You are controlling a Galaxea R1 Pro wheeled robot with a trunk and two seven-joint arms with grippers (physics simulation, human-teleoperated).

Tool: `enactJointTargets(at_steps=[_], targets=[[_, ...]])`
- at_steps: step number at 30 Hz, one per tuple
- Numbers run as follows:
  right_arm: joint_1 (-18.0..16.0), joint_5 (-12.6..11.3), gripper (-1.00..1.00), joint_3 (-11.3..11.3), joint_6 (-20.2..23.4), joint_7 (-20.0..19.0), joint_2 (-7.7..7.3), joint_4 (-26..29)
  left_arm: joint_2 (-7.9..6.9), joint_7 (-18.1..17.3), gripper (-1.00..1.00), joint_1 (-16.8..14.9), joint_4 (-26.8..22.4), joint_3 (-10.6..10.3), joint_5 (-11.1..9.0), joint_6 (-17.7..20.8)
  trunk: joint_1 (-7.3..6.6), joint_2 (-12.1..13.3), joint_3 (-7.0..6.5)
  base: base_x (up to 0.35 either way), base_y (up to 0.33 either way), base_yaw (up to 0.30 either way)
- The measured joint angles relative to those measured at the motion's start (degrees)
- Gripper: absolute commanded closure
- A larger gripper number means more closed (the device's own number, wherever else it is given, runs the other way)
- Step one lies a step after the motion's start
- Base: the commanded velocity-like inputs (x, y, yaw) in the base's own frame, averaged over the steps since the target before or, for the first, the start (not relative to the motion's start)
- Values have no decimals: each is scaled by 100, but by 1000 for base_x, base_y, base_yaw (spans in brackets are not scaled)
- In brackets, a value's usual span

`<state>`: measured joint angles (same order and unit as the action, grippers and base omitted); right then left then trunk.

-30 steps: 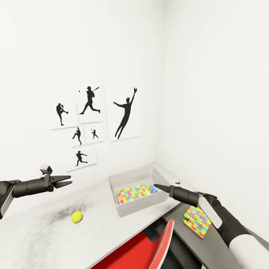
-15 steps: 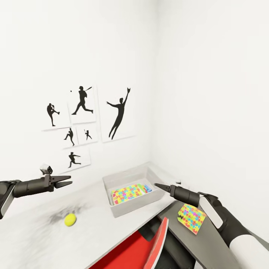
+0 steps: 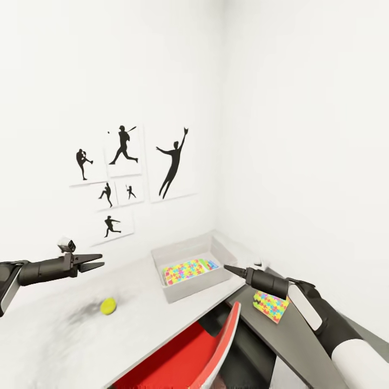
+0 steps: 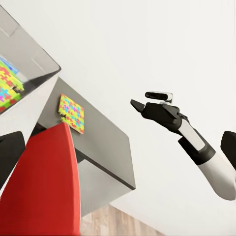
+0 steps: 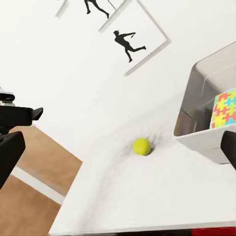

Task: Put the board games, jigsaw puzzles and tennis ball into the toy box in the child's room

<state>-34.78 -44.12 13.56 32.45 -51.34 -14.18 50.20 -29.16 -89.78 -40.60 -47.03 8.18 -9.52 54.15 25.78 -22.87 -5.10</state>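
White table (image 3: pixel 162 319): we see the bin (image 3: pixel 190 288) at its far corner with a puzzle (image 3: pixel 186 269) inside, ball (image 3: pixel 108 306) mid-top, second puzzle (image 3: pixel 270 306) on the grey section; left gripper (image 3: pixel 93 262) parted, right gripper (image 3: pixel 231 269) open, both empty

Head camera facing the room corner over the table (image 3: pixel 135 324), wrist cameras looking across — all sharing the toy box (image 3: pixel 186 254)

Yellow-green tennis ball (image 3: pixel 108 306), multicoloured jigsaw puzzle (image 3: pixel 270 306), light-grey toy box (image 3: pixel 192 284), red chair (image 3: pixel 178 356).
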Motion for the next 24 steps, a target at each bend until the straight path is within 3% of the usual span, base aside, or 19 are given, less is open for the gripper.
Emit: enactJointTargets(at_steps=[14,24], targets=[[0,2,-100,10,-7,238,61,-1,-1,-1,-100,1,-1,0,10,0,-2,0,0,-197,90,6],[-1,38,-100,17,-9,296,84,7,-2,0,-100,2,-1,9,9,0,-2,-1,0,-14,12,236]])
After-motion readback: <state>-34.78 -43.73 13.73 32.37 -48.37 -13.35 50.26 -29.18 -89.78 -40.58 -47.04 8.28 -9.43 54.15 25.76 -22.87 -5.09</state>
